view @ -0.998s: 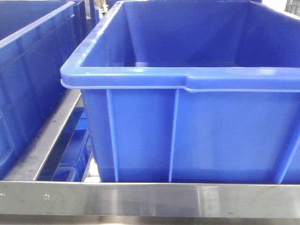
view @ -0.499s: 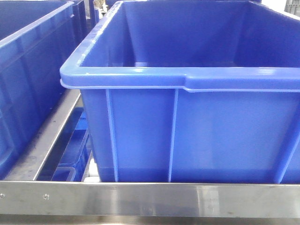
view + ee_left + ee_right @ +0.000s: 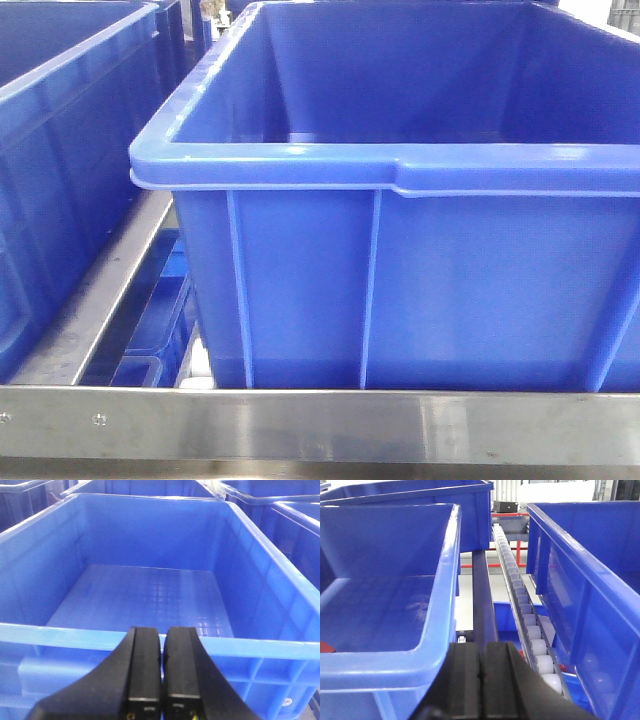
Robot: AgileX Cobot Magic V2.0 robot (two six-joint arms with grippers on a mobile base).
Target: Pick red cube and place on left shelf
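the front-facing view sits close, above the steel front rail [image 3: 320, 425] of the left shelf [image 3: 90, 300], facing a blue crate [image 3: 400, 290] side-on. the left wrist view looks forward and down over its closed jaws into a crate [image 3: 280, 590]. the right wrist view looks along a roller track [image 3: 525, 620] between two crates. all share the blue crates.

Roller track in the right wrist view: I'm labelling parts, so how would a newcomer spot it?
Look between the left deep-blue plastic crate and the right one. Beside a dark bar runs the roller track: the only row of small white wheels.
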